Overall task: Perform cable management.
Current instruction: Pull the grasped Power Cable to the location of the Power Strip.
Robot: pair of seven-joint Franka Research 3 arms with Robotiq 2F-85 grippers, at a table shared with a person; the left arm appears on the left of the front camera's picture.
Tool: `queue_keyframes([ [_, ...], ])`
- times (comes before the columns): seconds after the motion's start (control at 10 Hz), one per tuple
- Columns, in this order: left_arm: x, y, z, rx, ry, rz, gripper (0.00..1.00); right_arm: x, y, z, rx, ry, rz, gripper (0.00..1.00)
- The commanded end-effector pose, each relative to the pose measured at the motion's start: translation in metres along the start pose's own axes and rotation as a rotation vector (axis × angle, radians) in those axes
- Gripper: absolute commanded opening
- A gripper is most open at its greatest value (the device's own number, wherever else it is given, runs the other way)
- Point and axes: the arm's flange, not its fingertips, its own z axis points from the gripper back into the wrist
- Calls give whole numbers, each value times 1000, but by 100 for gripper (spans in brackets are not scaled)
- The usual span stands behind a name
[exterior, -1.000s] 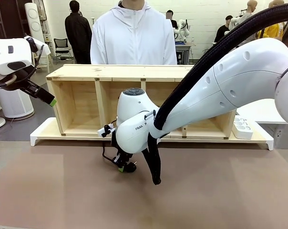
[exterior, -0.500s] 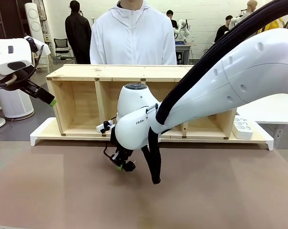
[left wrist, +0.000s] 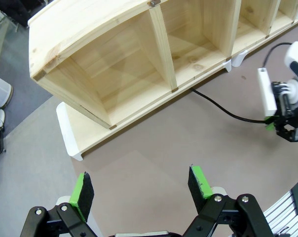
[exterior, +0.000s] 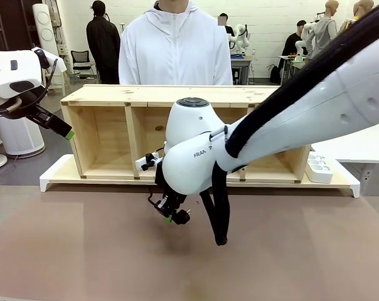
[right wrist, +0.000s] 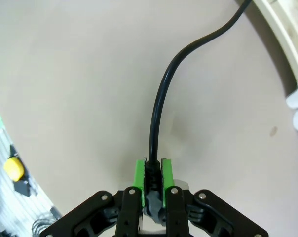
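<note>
Between the green pads [right wrist: 139, 177] of my right jaws sits the thin black power cable [right wrist: 156, 113], pinched at the ribbed neck just behind its chunky plug. These jaws are pressed together on it, low over the plain brown worktop [exterior: 83, 251], in front of the middle of the long pale wooden shelf [exterior: 164, 94].

From the pinch the cable rises free, bends once, and runs off in a loose curve. From my left wrist I see it [left wrist: 223, 109] lie slack on the worktop and pass out of sight at the foot of the shelf, by the edge of the flat white tray [exterior: 58, 172] the shelf stands on. It looks smooth, glossy and limp, with no kink or knot that I can see; where its far end goes is hidden.

I judge the pickup done and the routing just begun. The next move calls for carrying the plug end where the cable should lie while the slack follows, without pulling it tight against the shelf foot or letting the neck slip through the pads.

My left jaws are spread wide and empty, their pads [left wrist: 81, 190] high over the worktop off the shelf's left end. A small white power strip [exterior: 319, 168] lies on the tray's right end, and a person in a white hooded jacket [exterior: 174, 50] stands behind the shelf.
</note>
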Motion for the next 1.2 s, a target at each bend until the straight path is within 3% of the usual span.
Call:
queue_keyframes([
  [0.0,0,0,0,3,2,-2,100,-36,14,23,-7,-30,-13,17],
  [0.4,0,0,0,3,2,-2,100,-77,46,69,-99,-26,-59,17],
  [0.6,0,0,0,3,2,-2,100,-97,56,85,-115,23,-101,17],
  [1.1,0,0,0,3,2,-2,100,-123,55,99,-116,92,-153,17],
])
